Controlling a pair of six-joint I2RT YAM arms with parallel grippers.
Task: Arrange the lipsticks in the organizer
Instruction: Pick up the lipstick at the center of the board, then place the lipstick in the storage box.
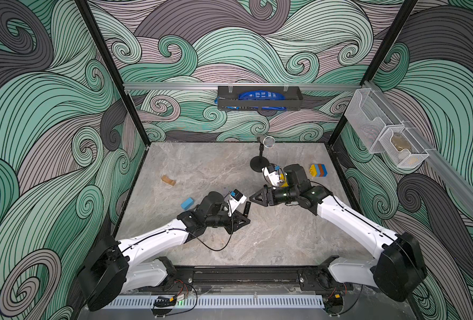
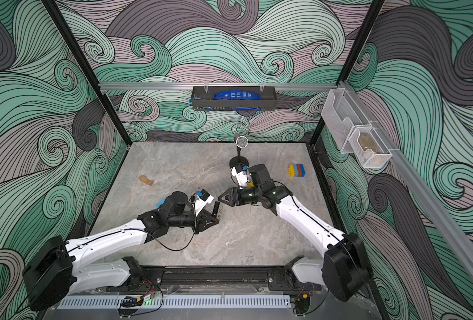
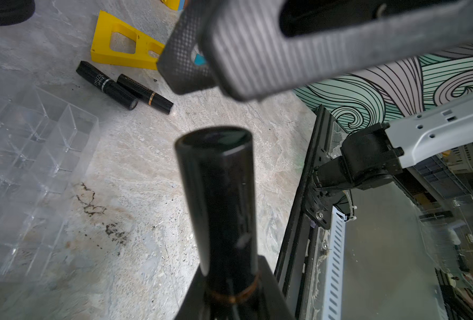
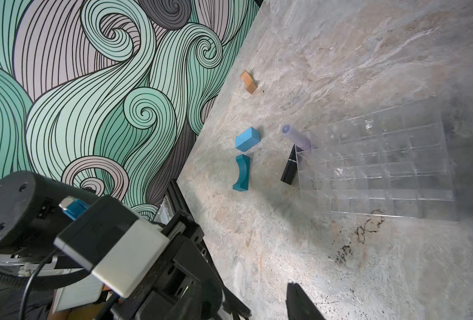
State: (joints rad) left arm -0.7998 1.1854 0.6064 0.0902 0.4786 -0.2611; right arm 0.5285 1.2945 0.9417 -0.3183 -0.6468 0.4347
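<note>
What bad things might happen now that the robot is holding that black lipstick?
The left claw grips the black lipstick only near one end, so it might tilt or slip out. The right claw is close to its free tip and might bump it. The organizer has small clear cells, so the tube might catch on a wall.

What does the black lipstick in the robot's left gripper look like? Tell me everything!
The held lipstick is a glossy black tube, plastic by its look, with a thin coppery band near the gripped end and a flat free end. The left gripper is shut on that banded end, holding it above the table; nothing else touches it.
</note>
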